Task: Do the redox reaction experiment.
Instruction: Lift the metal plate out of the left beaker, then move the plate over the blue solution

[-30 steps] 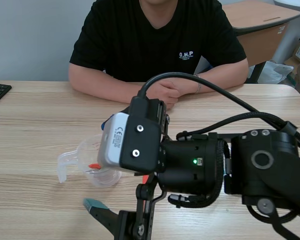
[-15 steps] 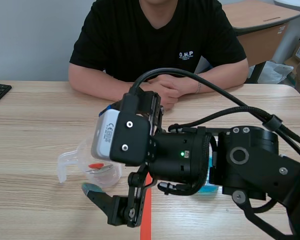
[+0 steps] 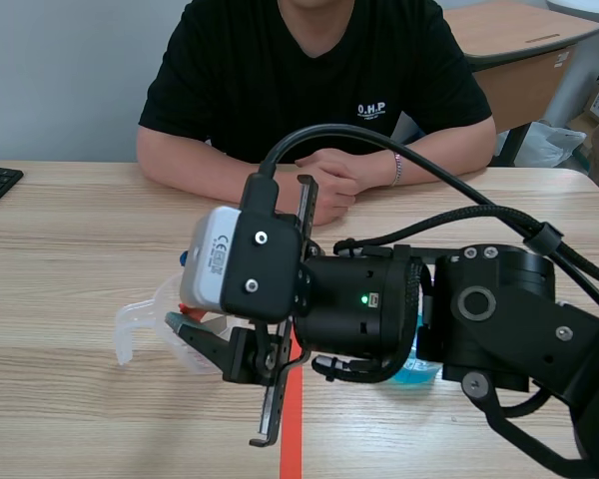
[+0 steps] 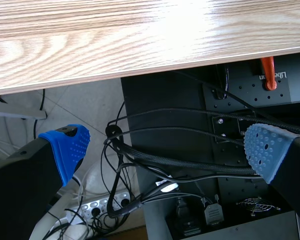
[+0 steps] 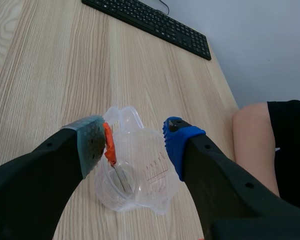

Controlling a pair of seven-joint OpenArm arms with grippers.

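Note:
A clear plastic measuring cup [image 5: 142, 172] stands on the wooden table, with an orange-handled metal tool [image 5: 109, 148] leaning inside it. My right gripper [image 5: 132, 145] straddles the cup, one pad on each side of the tool's handle, closing on it. In the scene view the right arm reaches across to the left, its gripper [image 3: 195, 324] at the cup [image 3: 140, 324], which it mostly hides. My left gripper [image 4: 165, 150] hangs open below the table's edge [image 4: 140, 55], over cables and a black frame, with nothing between its blue pads.
A person sits across the table with hands [image 3: 329, 185] folded on it, close behind the right arm. A black keyboard [image 5: 150, 22] lies at the far left. Something blue [image 3: 414, 369] shows on the table under the right arm. An orange tape line [image 3: 292, 439] runs along the table.
The right arm has swung left and down onto the cup, and its fingers are coming together around the tool's handle. The left gripper shows no change.

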